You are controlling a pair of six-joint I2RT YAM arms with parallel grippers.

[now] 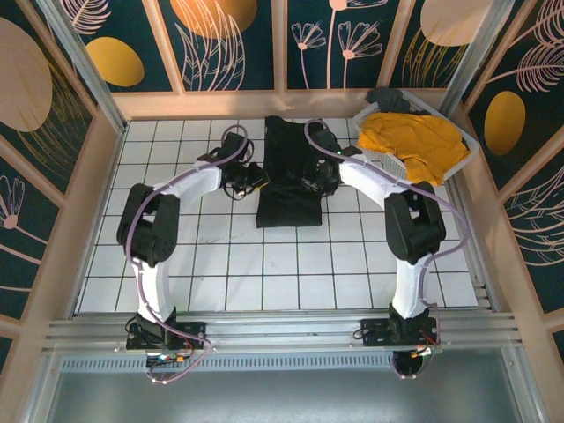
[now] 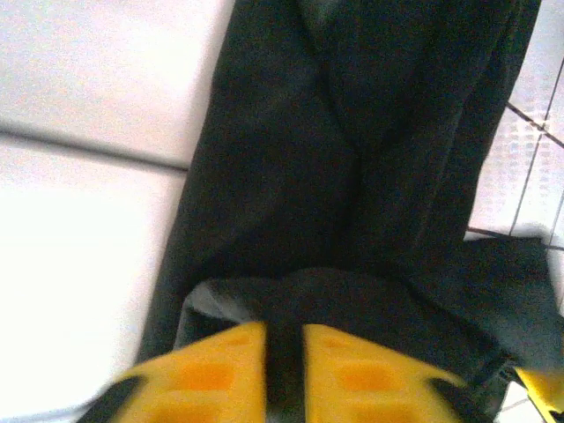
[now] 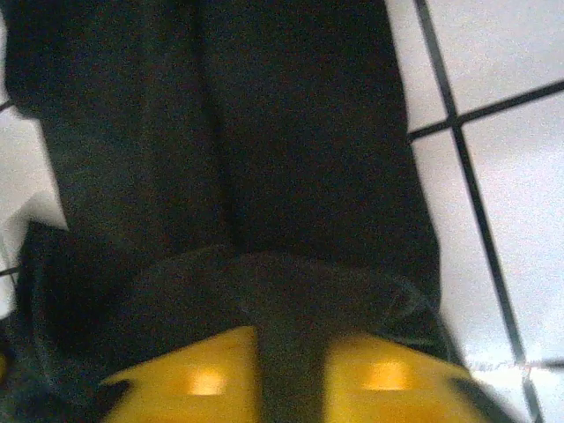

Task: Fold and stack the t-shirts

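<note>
Black t-shirt (image 1: pixel 289 176) lay folded on the tiled table (image 1: pixel 264 264), a hand at each side.
The left hand (image 2: pixel 284 339) sat at its left edge, the right hand (image 3: pixel 291 344) on its right side. Each hand's yellow fingers (image 2: pixel 211 370) stood slightly apart with dark cloth between; whether they gripped it could not be told. The mustard-yellow t-shirt (image 1: pixel 414 141) lay heaped in the white basket (image 1: pixel 464 166) at the far right corner.
</note>
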